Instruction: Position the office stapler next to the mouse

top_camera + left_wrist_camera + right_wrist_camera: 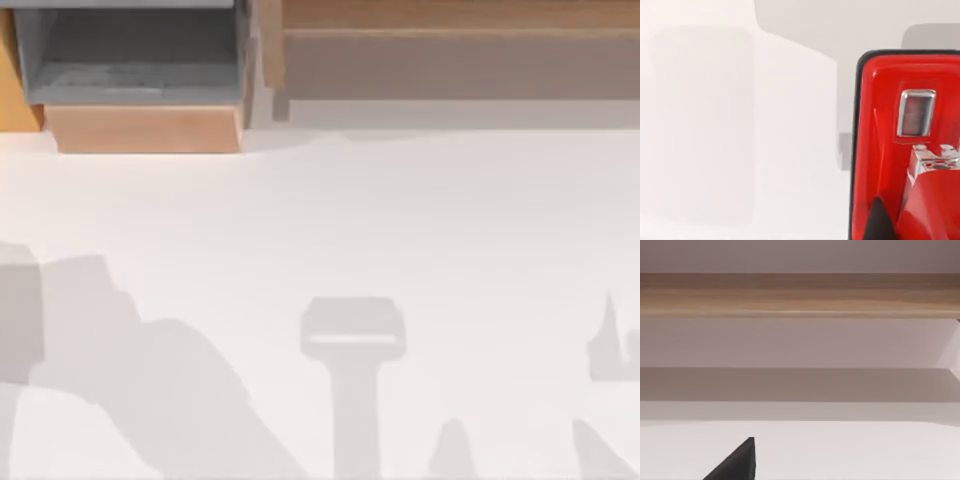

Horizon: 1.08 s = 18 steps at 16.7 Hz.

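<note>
From the top view I record a smooth matte white table [420,230] crossed by soft grey shadows, with two furnishings at its far edge: one open grey-lined wooden drawer [140,75] at the far left and one long wooden shelf [460,45] running to the right. In the left wrist view, one office stapler [885,150] lies on the white surface: glossy red plastic, a rounded end with a thin black rim, one small rectangular chrome window and one chrome hinge bracket. One dark pointed fingertip [879,222] of my left gripper overlaps the red body; I cannot tell whether the gripper is clenched or released. In the right wrist view, one dark wedge-shaped fingertip [737,462] of my right gripper sits over the white table, facing the wood-grained shelf edge; whether it is clenched or released I cannot tell.
</note>
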Each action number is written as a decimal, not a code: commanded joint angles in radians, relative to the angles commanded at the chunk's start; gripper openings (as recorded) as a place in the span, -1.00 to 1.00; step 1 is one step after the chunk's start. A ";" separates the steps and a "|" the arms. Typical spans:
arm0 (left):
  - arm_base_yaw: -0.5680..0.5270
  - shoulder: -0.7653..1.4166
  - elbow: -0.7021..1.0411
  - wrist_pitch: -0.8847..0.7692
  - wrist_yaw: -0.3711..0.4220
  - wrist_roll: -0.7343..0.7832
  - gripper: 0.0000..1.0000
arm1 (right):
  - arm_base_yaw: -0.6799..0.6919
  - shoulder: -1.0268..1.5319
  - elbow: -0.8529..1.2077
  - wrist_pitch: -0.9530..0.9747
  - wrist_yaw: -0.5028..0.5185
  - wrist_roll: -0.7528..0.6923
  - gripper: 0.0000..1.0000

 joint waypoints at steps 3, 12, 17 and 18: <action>0.010 -0.005 0.001 0.005 0.004 0.005 -1.00 | 0.000 0.000 0.000 0.000 0.000 0.000 1.00; 0.000 -0.004 0.001 0.001 0.003 0.013 -1.00 | 0.000 0.000 0.000 0.000 0.000 0.000 1.00; -0.009 -0.004 -0.006 -0.017 -0.004 0.028 -1.00 | 0.000 0.000 0.000 0.000 0.000 0.000 1.00; -0.011 -0.005 -0.009 -0.021 -0.008 0.030 -1.00 | 0.000 0.000 0.000 0.000 0.000 0.000 1.00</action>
